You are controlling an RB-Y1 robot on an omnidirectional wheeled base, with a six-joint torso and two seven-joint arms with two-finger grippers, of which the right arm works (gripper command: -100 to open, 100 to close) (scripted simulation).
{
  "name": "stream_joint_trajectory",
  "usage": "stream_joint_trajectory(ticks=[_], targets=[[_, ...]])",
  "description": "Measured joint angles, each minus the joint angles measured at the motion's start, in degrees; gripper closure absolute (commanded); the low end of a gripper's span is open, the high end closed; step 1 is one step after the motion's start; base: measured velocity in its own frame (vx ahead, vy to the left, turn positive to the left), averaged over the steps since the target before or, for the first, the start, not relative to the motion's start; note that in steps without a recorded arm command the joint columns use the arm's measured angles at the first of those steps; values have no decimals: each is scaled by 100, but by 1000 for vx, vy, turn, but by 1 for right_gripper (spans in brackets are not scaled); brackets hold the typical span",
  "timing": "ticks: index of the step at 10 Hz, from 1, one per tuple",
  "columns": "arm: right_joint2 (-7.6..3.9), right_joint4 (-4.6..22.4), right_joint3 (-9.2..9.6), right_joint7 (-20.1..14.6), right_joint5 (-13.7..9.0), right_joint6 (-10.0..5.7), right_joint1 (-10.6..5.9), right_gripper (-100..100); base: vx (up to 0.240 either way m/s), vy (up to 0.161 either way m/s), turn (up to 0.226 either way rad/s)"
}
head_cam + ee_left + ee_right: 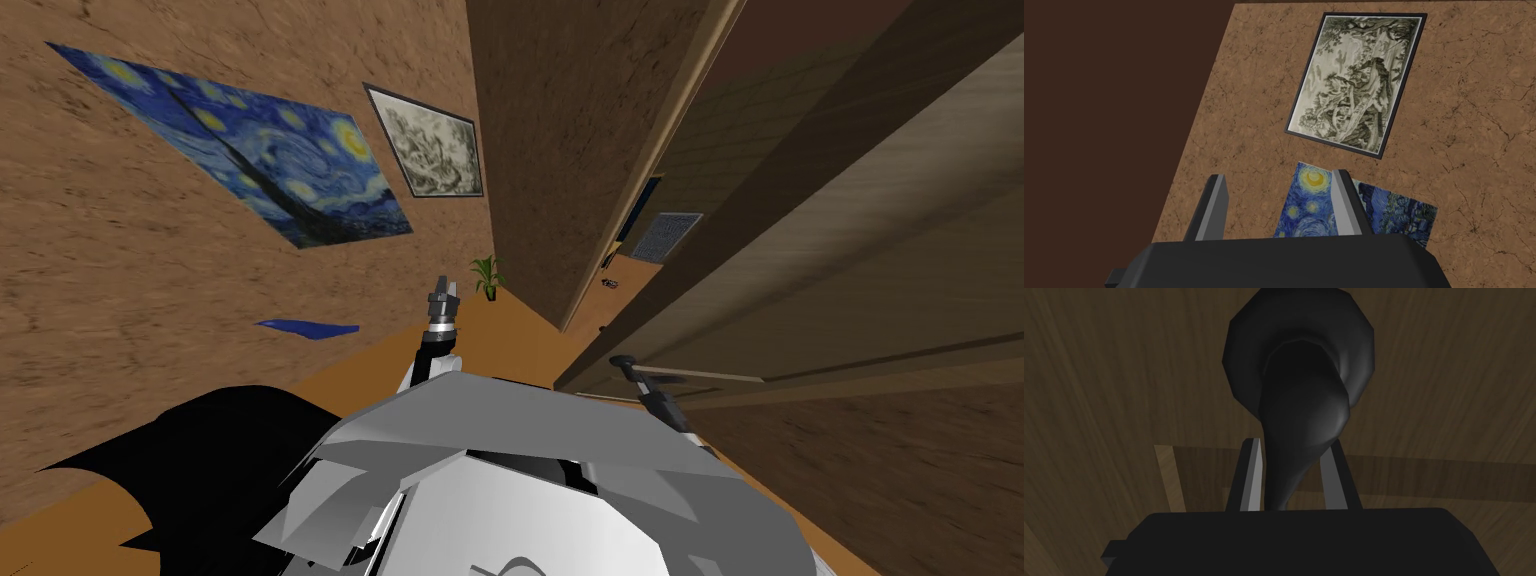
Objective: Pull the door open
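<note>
Right gripper (1294, 444) sits nearest the lens: two thin grey fingers (1250, 473) rise from the dark box and pinch the glossy black lever handle (1304, 403) from either side, blades pressed against its narrowing end. Handle form: a faceted round plate set flat on the door, from which a thick lever swells out and tapers toward the gripper body, with a faint highlight on one flank. Behind it is the dark brown wood-grain door (1124, 378), grain running in long streaks. A lighter tan moulding strip (1169, 478) marks the corner of a recessed panel just beside the fingers. Head view: the same door (860, 270) takes up the robot's right side, a big flat leaf with a long band across it. The handle (622, 361) sits near the door's free edge, with the right gripper (634, 372) at it and the forearm reaching out from the chest. Door stands ajar: a wedge-shaped gap shows between its free edge and the light wooden door jamb (655, 160), and the orange-brown floor (520, 340) carries on through it. Left gripper (441, 292) is raised well apart from the door, over the floor to the left of the jamb. In its wrist view the blades (1216, 200) stand spread.
</note>
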Motion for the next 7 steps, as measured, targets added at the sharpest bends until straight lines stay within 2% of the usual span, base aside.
stream_joint_trajectory(ticks=[3,7], targets=[[-7,71,19,-22,6,-50,-21,100,-182,-41,163],[-41,208,44,-54,18,-168,-89,100,-215,-81,152]])
